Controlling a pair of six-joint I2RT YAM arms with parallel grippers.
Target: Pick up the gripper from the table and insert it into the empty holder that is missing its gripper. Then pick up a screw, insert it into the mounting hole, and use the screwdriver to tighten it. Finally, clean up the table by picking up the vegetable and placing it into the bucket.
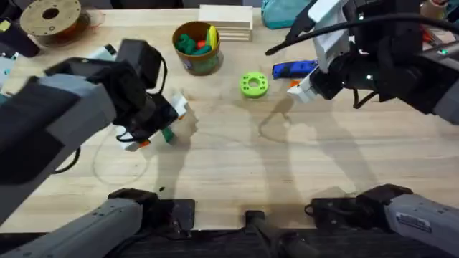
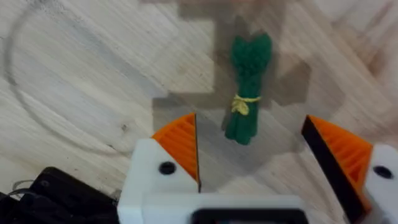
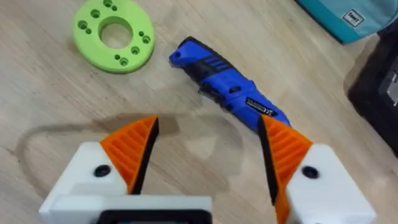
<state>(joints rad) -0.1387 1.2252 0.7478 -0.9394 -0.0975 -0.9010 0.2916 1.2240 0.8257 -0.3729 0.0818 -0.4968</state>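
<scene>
The vegetable (image 2: 247, 87), a dark-green leafy bundle with a yellow tie, lies on the table. My left gripper (image 2: 255, 152) hovers open over its stem end, orange fingers (image 2: 177, 140) on either side and not touching it. From overhead the vegetable (image 1: 167, 134) peeks out beside the left gripper (image 1: 158, 135). The blue screwdriver (image 3: 227, 93) lies just ahead of my open right gripper (image 3: 208, 149), seen overhead as the screwdriver (image 1: 294, 69) beside the right gripper (image 1: 297, 86). The bucket (image 1: 199, 66) stands at the back centre, holding green, red and yellow toys. A loose gripper piece, an empty holder and a screw are out of view.
A lime-green ring (image 1: 253, 84) lies between the bucket and the screwdriver. A filament spool (image 1: 50, 18) sits back left, stacked wooden boards (image 1: 226, 21) behind the bucket, and a teal box (image 3: 348, 18) back right. Bare wood spreads across the table's middle and front.
</scene>
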